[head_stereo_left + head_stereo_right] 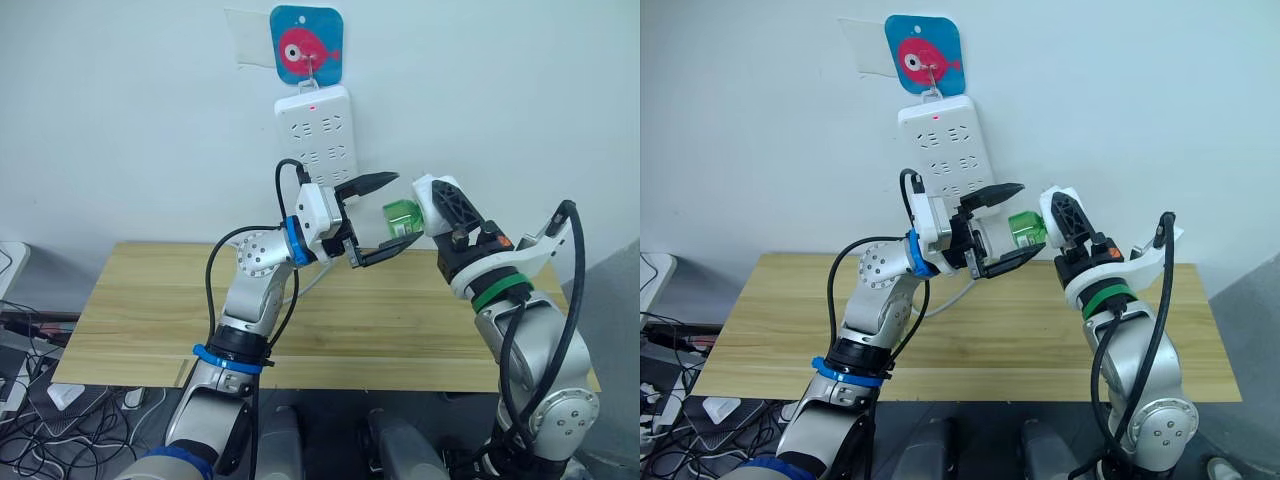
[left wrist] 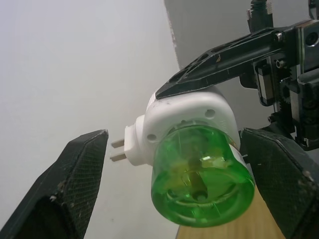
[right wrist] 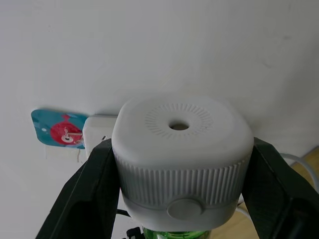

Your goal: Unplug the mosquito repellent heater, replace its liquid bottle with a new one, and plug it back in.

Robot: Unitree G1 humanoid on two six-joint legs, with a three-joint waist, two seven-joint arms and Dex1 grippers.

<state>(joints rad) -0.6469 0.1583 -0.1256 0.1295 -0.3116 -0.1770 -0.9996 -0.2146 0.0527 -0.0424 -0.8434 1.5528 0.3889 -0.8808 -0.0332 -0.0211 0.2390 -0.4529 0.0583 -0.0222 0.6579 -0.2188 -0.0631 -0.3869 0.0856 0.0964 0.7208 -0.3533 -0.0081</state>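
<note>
My right gripper [image 1: 437, 203] is shut on the white mosquito repellent heater [image 3: 179, 149], one black finger on each side, and holds it in the air in front of the wall. Two metal prongs [image 2: 118, 150] stick out of its back, free of any socket. The translucent green liquid bottle [image 2: 202, 177] sits in the heater's underside and points toward my left gripper [image 1: 408, 207]. That gripper is open, with its fingers [image 2: 75, 184] spread on either side of the bottle and clear of it. The new one is out of view.
A long white power strip [image 1: 316, 130] with a red light hangs on the wall below a blue fish sticker [image 1: 306, 45], up and to the left of the heater. A wooden table [image 1: 150, 300] lies under both arms. Cables lie on the floor [image 1: 30, 400] at the left.
</note>
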